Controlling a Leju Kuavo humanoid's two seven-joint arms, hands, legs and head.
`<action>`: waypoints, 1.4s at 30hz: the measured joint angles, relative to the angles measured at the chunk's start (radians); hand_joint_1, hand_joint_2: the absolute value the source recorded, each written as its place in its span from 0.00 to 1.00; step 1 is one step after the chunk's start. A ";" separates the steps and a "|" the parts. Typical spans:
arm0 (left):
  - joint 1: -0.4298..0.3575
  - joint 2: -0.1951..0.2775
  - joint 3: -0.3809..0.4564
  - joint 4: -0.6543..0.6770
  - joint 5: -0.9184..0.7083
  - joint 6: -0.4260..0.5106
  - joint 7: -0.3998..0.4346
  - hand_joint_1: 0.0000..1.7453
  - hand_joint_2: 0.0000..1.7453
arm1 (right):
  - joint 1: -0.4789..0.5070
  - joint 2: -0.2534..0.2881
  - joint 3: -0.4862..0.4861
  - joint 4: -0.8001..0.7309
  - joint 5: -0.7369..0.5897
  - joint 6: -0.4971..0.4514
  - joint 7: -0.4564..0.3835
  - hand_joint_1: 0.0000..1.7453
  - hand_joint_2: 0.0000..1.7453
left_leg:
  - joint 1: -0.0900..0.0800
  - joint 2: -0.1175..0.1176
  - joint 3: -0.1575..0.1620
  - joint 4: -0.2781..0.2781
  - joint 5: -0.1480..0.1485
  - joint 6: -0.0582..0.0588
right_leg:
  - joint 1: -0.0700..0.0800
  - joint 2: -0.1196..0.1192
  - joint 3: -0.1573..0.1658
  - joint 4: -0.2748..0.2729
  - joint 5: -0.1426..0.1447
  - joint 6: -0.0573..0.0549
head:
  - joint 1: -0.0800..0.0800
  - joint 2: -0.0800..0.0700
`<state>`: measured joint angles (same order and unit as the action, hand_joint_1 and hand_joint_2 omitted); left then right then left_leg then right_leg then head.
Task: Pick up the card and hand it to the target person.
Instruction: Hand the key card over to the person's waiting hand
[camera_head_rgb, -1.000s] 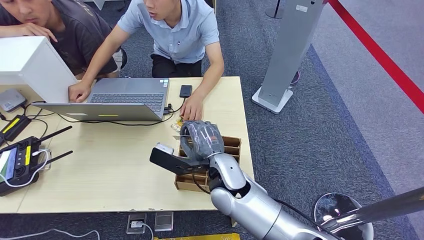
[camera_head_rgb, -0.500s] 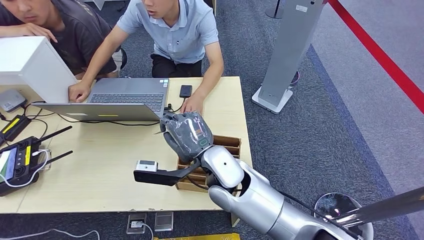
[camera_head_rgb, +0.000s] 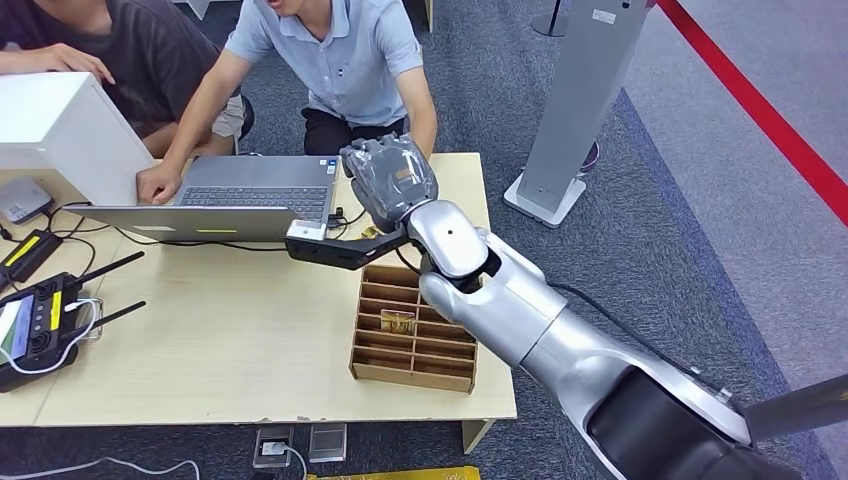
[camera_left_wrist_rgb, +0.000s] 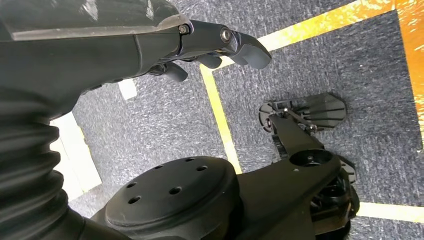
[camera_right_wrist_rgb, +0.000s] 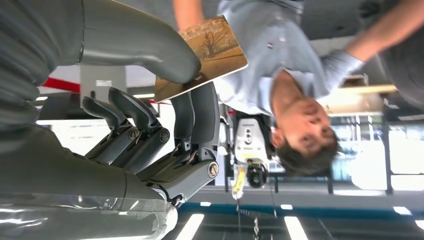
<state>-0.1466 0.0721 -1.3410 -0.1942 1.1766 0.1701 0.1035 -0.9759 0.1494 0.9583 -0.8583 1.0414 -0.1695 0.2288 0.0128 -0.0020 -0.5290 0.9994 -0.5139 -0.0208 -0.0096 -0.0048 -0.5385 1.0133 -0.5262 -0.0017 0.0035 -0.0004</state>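
Note:
My right hand (camera_head_rgb: 390, 182) is raised over the far edge of the wooden table (camera_head_rgb: 220, 340), in front of the person in the light blue shirt (camera_head_rgb: 340, 60). In the right wrist view the thumb and fingers (camera_right_wrist_rgb: 200, 117) pinch a brown picture card (camera_right_wrist_rgb: 210, 47), held out toward that person's chest and face. The wooden divider box (camera_head_rgb: 412, 330) sits below my forearm with another small card (camera_head_rgb: 398, 322) in one slot. My left hand (camera_left_wrist_rgb: 220, 42) hangs over the carpet, its fingers loosely bent and holding nothing.
An open laptop (camera_head_rgb: 250, 195) lies under the blue-shirted person's hand (camera_head_rgb: 155, 185). A second person in a dark shirt (camera_head_rgb: 130, 50) leans behind a white box (camera_head_rgb: 60, 130). A black controller with antennas (camera_head_rgb: 35, 325) lies at the table's left. A grey stand (camera_head_rgb: 575, 100) rises to the right.
My right arm has lifted from the divider box and reached forward toward the blue-shirted person, carrying the card. That person's hand has left the spot on the table near the box.

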 joint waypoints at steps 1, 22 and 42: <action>-0.001 0.000 -0.001 0.000 -0.001 0.000 0.000 0.00 1.00 | -0.012 0.009 0.003 0.035 0.000 0.000 -0.003 1.00 1.00 | 0.000 0.000 0.000 0.000 0.000 0.000 | 0.000 0.000 0.000 0.000 0.000 0.000 | 0.000 0.000; 0.001 0.007 -0.025 0.000 -0.011 -0.027 -0.008 0.00 1.00 | -0.050 0.128 0.102 0.339 0.035 0.024 0.011 0.00 1.00 | 0.000 0.000 0.000 0.000 0.000 0.000 | 0.000 0.000 0.000 0.000 0.000 0.000 | 0.001 0.000; 0.007 0.008 -0.042 0.000 0.010 0.004 -0.001 0.00 1.00 | -0.085 0.078 0.080 0.358 -0.167 -0.121 0.038 0.00 1.00 | 0.000 0.000 0.000 0.001 0.000 0.000 | 0.000 0.000 0.000 -0.001 0.000 0.000 | 0.000 0.000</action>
<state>-0.1398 0.0797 -1.3829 -0.1942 1.1868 0.1739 0.1022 -1.0610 0.2274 1.0381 -0.4999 0.8748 -0.2902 0.2665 0.0126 -0.0017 -0.5289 0.9999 -0.5138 -0.0208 -0.0097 -0.0045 -0.5390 1.0128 -0.5260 -0.0016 0.0038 -0.0004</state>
